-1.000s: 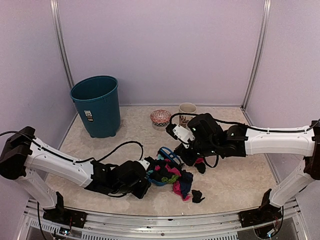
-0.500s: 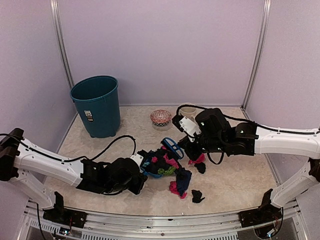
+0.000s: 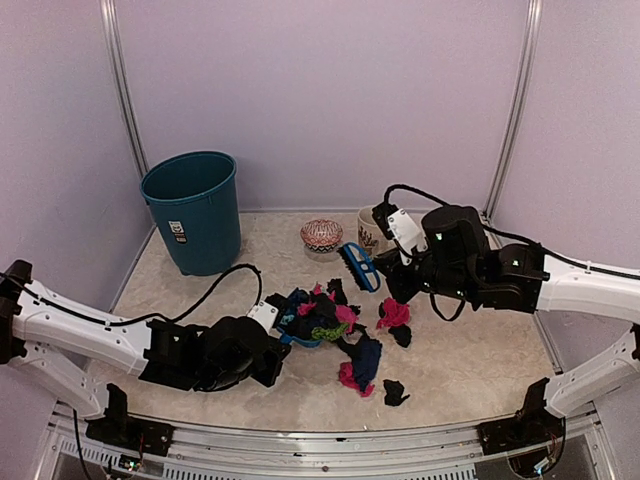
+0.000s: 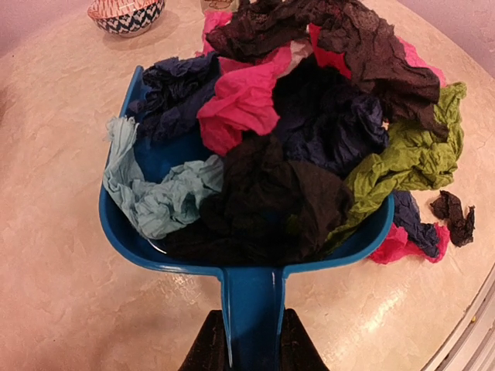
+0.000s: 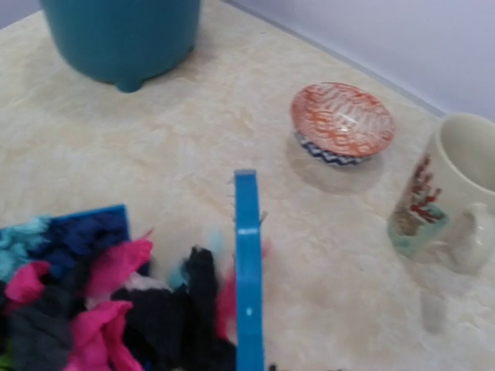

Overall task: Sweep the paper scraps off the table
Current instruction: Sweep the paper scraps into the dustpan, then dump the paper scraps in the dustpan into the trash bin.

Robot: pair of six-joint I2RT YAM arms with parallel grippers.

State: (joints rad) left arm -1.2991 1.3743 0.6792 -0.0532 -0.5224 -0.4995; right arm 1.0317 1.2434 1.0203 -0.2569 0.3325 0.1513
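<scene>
brush has swung up off the paper scraps in the right gripper.

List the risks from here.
The paper scraps are heaped past the dustpan rim, so lifting or tilting it may spill some. Several wads lie on the table outside the dustpan and could be missed. The brush is held near the mug; a wide swing might knock it.
</scene>
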